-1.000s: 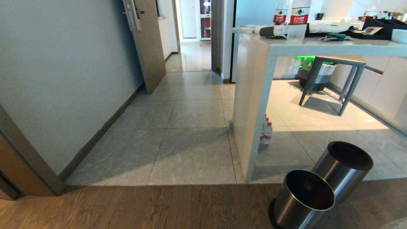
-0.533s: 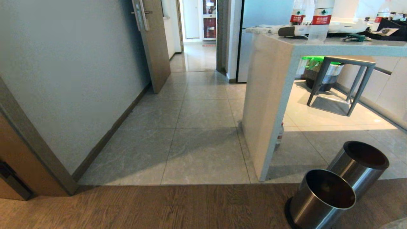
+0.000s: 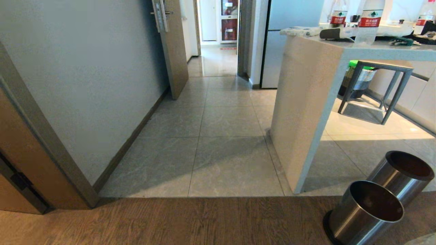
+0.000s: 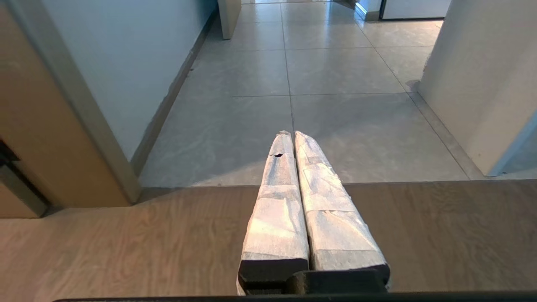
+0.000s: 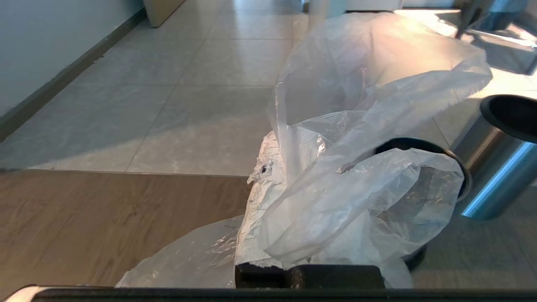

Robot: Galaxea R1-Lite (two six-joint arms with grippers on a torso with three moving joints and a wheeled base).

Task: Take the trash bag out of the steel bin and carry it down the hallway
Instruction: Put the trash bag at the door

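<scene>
Since the earlier frames the whole head view has slid sideways, so the camera has turned; the things themselves did not move. The right gripper (image 5: 268,184) is closed on the thin, clear, crinkled trash bag (image 5: 335,167), which hangs over its fingers, already out of the small round brushed-steel bin (image 3: 364,212) at the edge of the dark wood-plank floor (image 3: 170,221). The left gripper (image 4: 289,138), closed and empty, points ahead. The grey-beige tiled hallway (image 3: 221,112) lies open between the pale wall (image 3: 85,85) and the white counter (image 3: 306,102).
</scene>
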